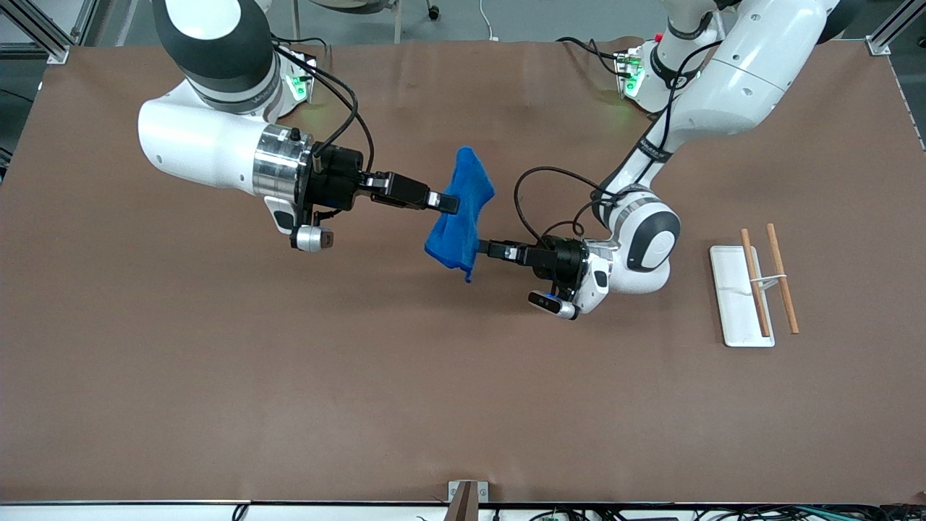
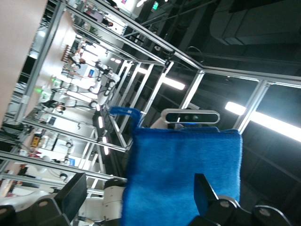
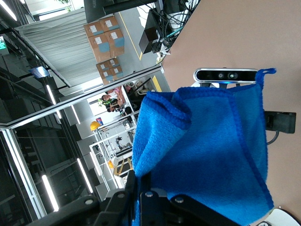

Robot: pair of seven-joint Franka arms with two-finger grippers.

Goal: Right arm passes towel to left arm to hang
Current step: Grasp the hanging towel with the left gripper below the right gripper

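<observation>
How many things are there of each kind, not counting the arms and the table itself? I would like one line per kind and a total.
Blue towel: 1
Wooden sticks: 2
White tray: 1
Total: 4

Brown table [image 1: 217,376] fills front view, grey floor strip at 12 o'clock. Aluminium frame posts [image 1: 43,32] at 10 and 2 o'clock corners. Ceiling strip lights [image 2: 263,120], stacked cardboard boxes [image 3: 106,40], grey curtain [image 3: 56,44].
</observation>
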